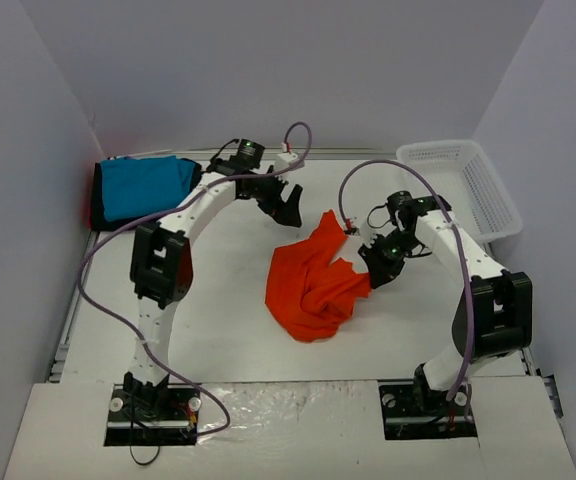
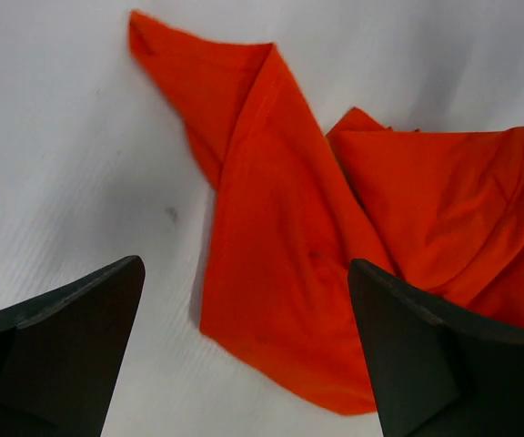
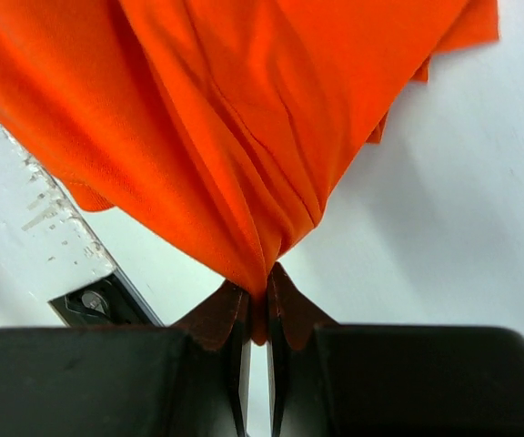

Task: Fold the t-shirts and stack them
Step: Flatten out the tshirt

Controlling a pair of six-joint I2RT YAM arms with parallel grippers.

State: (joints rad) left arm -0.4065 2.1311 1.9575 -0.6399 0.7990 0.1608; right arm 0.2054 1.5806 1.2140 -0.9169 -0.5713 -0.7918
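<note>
Two shirts look finished: the turquoise-blue t-shirt [image 1: 143, 187] lies folded at the far left corner of the tabletop [image 1: 218, 330], on top of a dark layer [image 1: 96, 208] that seems to be a black one (only its edge shows). One is left, the orange-red t-shirt [image 1: 313, 285], and it is nowhere near folded. It sits crumpled in the middle of the tabletop, creased and doubled over on itself.

The right fingers [image 1: 372, 276] are pressed together on a bunched bit of its right-hand edge, and in the wrist view the cloth fans out from the pinch. The left fingers [image 1: 290, 203] are spread wide and hold nothing, hanging above the shirt's far corner without touching it.

By my reckoning the job is about two thirds done. The orange-red shirt has yet to be spread flat, folded and carried over onto the pile. The white mesh basket [image 1: 468, 180] at the far right is not involved.
</note>
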